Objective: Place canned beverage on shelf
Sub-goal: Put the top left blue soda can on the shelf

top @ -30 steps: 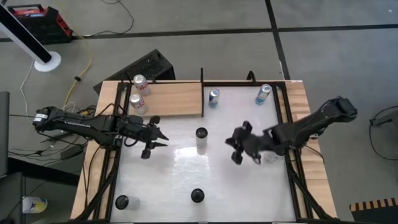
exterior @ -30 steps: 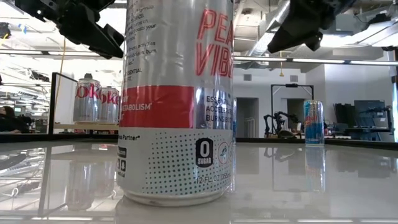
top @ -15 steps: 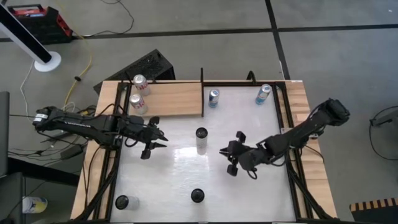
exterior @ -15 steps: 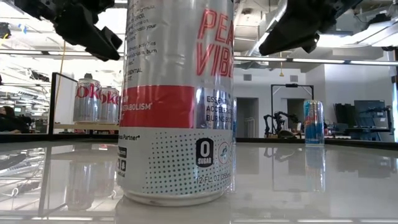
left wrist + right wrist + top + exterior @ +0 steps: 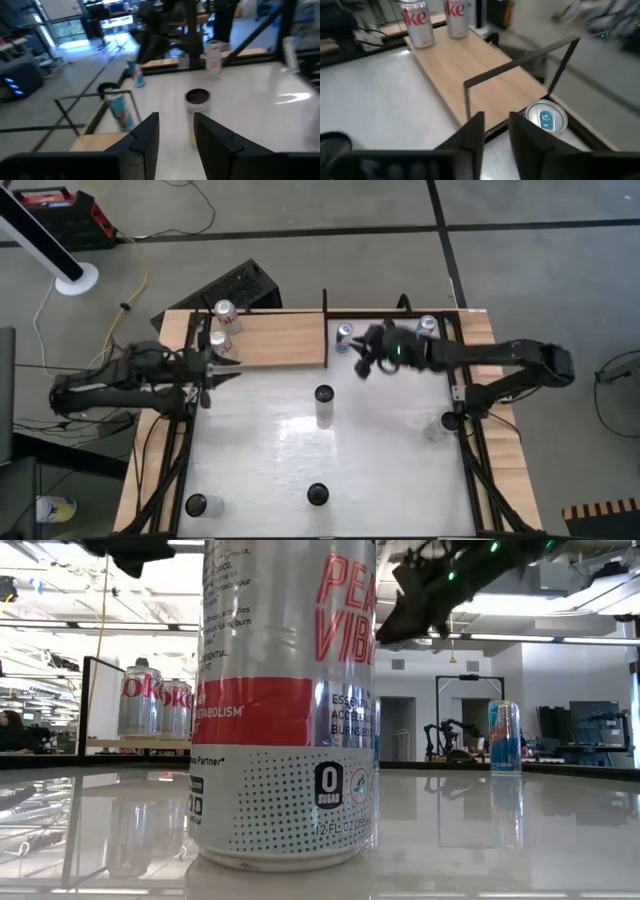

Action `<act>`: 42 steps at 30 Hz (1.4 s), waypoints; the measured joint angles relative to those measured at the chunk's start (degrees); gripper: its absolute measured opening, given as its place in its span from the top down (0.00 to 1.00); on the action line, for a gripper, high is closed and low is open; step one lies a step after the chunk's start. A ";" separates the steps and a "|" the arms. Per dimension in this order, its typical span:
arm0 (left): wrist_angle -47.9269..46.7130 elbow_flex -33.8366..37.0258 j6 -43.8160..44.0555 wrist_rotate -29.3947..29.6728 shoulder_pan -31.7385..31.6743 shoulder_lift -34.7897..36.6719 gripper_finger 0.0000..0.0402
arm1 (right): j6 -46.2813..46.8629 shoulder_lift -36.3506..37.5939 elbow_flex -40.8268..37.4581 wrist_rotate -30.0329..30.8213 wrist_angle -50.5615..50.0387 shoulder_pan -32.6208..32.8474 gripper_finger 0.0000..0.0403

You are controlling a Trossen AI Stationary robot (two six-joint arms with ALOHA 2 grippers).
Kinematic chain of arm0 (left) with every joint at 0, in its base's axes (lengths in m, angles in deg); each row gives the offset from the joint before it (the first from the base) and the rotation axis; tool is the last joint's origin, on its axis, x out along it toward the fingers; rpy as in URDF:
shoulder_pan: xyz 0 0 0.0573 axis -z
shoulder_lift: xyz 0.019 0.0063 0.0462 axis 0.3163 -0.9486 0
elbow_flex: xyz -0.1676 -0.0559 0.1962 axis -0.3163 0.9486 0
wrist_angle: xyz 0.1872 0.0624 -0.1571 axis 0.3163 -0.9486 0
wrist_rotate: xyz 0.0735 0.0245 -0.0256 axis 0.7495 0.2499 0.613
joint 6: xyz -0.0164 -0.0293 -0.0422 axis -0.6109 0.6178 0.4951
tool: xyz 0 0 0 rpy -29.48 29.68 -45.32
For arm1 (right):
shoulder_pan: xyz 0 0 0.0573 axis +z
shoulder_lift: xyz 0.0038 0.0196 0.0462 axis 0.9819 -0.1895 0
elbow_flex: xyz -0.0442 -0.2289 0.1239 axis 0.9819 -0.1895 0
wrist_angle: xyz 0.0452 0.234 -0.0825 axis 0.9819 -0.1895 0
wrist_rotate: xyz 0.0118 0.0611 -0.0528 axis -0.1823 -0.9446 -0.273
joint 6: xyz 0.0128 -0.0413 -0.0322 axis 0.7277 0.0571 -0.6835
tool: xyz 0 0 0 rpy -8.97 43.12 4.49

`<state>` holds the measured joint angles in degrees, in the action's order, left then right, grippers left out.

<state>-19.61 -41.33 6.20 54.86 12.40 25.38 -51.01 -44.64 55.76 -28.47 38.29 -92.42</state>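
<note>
The shelf (image 5: 275, 338) is a light-wood board at the table's far left, also in the right wrist view (image 5: 480, 75). Two silver Coke cans (image 5: 222, 330) stand on its left end. A blue can (image 5: 344, 335) stands on the white tabletop just right of the shelf's end rail; its top shows in the right wrist view (image 5: 546, 118). My right gripper (image 5: 360, 358) hovers open and empty just right of this can (image 5: 495, 135). My left gripper (image 5: 226, 366) is open and empty by the shelf's near left corner (image 5: 175, 140).
A tall silver can (image 5: 323, 406) stands mid-table. A second blue can (image 5: 425, 330) stands far right. A can (image 5: 435, 426) stands at the right edge. Two dark-topped cans (image 5: 317, 495) (image 5: 201, 505) stand near the front. A black rail (image 5: 325, 330) ends the shelf.
My right gripper first went toward the table's near left, then swung to the far edge, and now hovers beside the blue can at the shelf's end. My left gripper has drawn back toward the table's left edge and the shelf. No can has moved.
</note>
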 joint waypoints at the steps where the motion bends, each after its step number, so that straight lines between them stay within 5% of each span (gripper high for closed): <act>1: -0.67 0.27 0.81 -1.20 -0.20 1.18 0.73 | 0.00 -0.19 0.00 -4.72 0.84 -3.29 0.67; 5: -2.03 1.65 1.97 -4.59 -0.18 4.52 0.73 | 0.79 -3.22 0.01 -14.19 5.16 -11.94 0.50; 13: -6.49 3.31 4.82 -4.85 -0.18 5.48 0.73 | -1.31 -9.34 0.02 -14.82 14.75 -14.93 0.27; 42: -7.00 3.30 7.36 -5.18 -0.16 5.40 0.73 | -9.25 -21.17 0.14 -12.77 19.77 -16.07 0.24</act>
<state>-26.60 -38.04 13.56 49.68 12.24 30.78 -60.26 -65.81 55.90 -41.24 58.06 -108.48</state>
